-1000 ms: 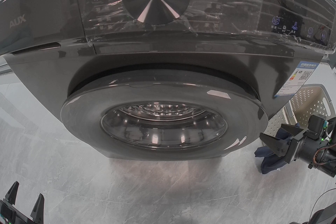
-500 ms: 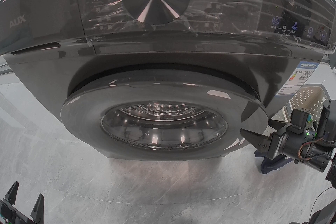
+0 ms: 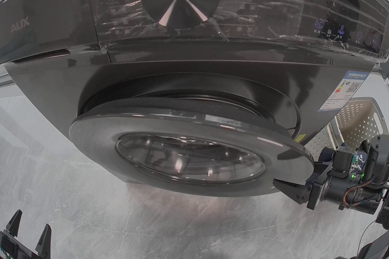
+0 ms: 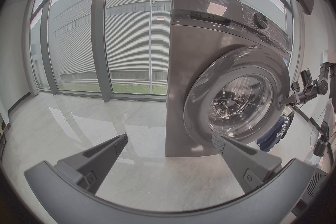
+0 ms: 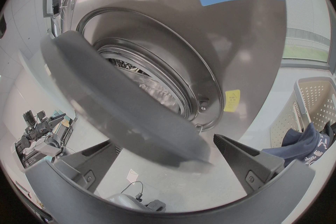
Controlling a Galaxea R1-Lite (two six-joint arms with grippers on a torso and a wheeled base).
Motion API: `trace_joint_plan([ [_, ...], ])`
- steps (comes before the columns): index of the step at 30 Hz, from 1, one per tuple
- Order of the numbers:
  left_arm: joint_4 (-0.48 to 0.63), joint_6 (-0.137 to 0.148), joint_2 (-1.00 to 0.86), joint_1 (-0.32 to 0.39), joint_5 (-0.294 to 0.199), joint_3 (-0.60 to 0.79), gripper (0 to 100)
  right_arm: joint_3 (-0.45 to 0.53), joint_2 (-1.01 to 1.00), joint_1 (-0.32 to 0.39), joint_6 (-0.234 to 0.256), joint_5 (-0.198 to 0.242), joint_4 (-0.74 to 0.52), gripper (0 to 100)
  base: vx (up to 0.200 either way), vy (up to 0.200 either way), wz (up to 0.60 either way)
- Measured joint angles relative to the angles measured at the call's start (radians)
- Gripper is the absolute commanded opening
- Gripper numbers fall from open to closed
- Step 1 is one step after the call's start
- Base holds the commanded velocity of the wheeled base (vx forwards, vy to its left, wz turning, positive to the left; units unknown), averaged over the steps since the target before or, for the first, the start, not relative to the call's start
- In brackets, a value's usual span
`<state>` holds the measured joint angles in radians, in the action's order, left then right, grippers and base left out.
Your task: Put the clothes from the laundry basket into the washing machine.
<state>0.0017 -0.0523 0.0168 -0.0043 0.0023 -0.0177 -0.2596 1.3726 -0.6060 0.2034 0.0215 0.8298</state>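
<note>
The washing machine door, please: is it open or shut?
Partly open: the door stands tilted out, exposing the drum opening behind it.

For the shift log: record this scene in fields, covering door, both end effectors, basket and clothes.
Door: washing machine door partly open, gap on the right
Right end effector: open, door's free edge between its fingers
Left end effector: open, low, apart from the machine
Laundry basket: right of the machine
Clothes: navy garment hanging over the basket's rim
</note>
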Motion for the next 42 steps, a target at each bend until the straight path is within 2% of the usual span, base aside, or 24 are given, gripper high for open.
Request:
trace_joint_plan([
  [5,0.0,0.0,0.0,0.0,0.0,0.0,100,-0.011,-0.013,0.007,-0.001,0.002,0.007,100,-0.12,0.0,0.0],
  [12,0.0,-0.001,0.0,0.0,0.0,0.0,100,-0.097,0.033,0.041,-0.001,0.004,0.011,100,0.0,0.0,0.0],
  [18,0.0,-0.001,0.0,0.0,0.0,0.0,100,-0.128,0.072,0.048,-0.001,0.035,0.011,100,0.0,0.0,0.0],
  [24,0.0,-0.001,0.0,0.0,0.0,0.0,100,-0.087,0.066,0.039,-0.007,0.046,0.006,100,0.0,0.0,0.0],
  [32,0.0,0.0,0.0,0.0,0.0,0.0,100,0.005,-0.02,0.027,-0.009,0.063,-0.001,100,-0.2,0.0,0.0],
  [42,0.0,-0.001,0.0,0.0,0.0,0.0,100,-0.127,0.042,0.065,-0.012,0.059,0.007,100,-0.02,0.0,0.0],
])
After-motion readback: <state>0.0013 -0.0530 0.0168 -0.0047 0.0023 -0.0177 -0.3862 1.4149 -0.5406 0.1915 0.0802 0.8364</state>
